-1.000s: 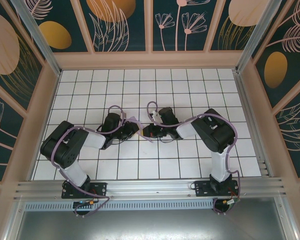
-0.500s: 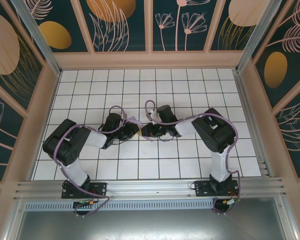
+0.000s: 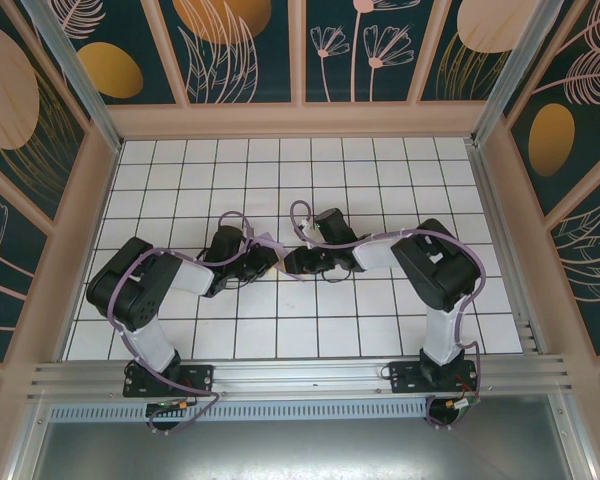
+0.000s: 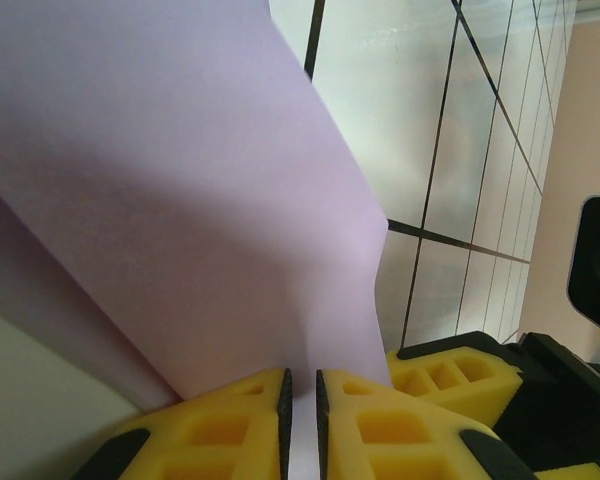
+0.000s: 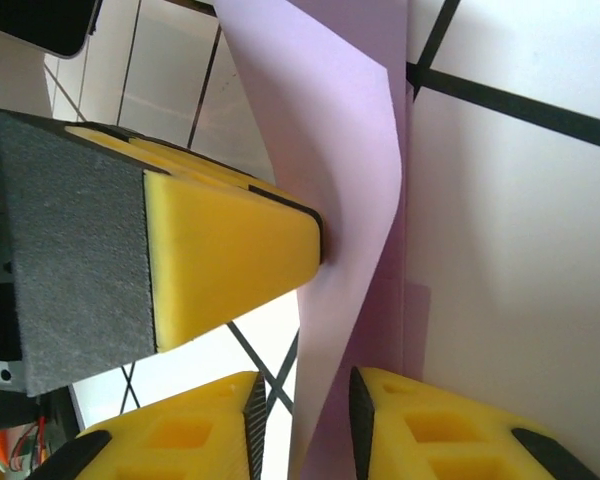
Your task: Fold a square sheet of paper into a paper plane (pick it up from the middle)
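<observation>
You have the square sheet of paper [image 4: 180, 200] up off the tabletop [image 3: 330, 340]. It is caught between the two grippers where the arms meet, near the middle of the tiled surface.

The left gripper [image 4: 302, 400] is all but closed. Its yellow pads [image 4: 220, 425] stand a hairline apart with the paper pinched in the slit, so you can count that as a firm hold. The right gripper [image 5: 307, 410] is less plain. The sheet runs down between its jaws, lying against one and leaving a sliver of a gap at the other, and I cannot tell whether it is actually clamping. In the right wrist view, one finger of the left gripper touches the paper's face just above that spot.

Treat the sheet as almost weightless and quite limp. It bows in a soft curve between the two holds instead of standing flat, which suggests it will buckle wherever you push it. It will probably take a stray crease from any careless squeeze, and it may tear if the arms pull apart. The foam pads should grip it well, so slipping is the lesser worry.

Take hold where the paper is doubled (the left wrist view shows a second layer behind the front one). It is stiffer there and will obey you better. Bite close to the fold line, not out at a loose corner.
</observation>
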Motion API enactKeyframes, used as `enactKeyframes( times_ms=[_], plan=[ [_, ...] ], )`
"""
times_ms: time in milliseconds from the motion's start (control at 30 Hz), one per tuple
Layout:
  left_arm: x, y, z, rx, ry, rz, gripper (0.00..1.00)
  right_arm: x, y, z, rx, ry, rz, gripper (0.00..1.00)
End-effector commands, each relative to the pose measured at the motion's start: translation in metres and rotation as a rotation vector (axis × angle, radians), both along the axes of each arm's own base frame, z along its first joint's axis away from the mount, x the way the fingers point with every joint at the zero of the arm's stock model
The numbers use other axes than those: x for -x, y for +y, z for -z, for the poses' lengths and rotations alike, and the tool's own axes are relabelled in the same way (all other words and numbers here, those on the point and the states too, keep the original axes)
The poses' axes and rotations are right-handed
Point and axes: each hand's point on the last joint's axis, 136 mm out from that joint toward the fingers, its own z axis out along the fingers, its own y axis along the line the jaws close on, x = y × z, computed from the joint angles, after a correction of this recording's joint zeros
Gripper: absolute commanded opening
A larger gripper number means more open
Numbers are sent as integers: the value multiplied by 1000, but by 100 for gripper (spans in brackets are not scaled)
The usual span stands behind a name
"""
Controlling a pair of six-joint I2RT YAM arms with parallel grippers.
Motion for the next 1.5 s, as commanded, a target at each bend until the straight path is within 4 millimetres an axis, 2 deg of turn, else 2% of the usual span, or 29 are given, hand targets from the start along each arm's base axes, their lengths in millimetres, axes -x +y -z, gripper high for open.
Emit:
enactKeyframes(
  times_ms=[0, 300, 567, 633, 800, 900, 1100, 1233, 1467],
  plan=[
    [2, 2, 11, -48, 16, 2, 19, -1, -7, -3, 28, -30, -6, 28],
    [4, 4, 14, -61, 26, -1, 18, 5, -10, 15, 48, 19, -2, 13],
    [4, 7, 18, -84, 44, -7, 18, 9, -15, 35, 99, 71, 0, 13],
    [3, 8, 19, -90, 49, -11, 18, 9, -14, 31, 96, 72, -3, 14],
    [3, 10, 20, -109, 53, -15, 18, 6, -13, -1, 61, 34, 2, 22],
    [3, 10, 20, -113, 49, -16, 17, 8, -16, -10, 55, 30, -3, 24],
    [3, 9, 20, -109, 50, -11, 18, 15, -20, 1, 80, 65, -12, 23],
    [2, 8, 16, -104, 42, -10, 17, 17, -21, 13, 96, 87, -12, 19],
    [0, 7, 9, -97, 26, -4, 18, 20, -23, 21, 102, 102, -14, 11]
  ],
)
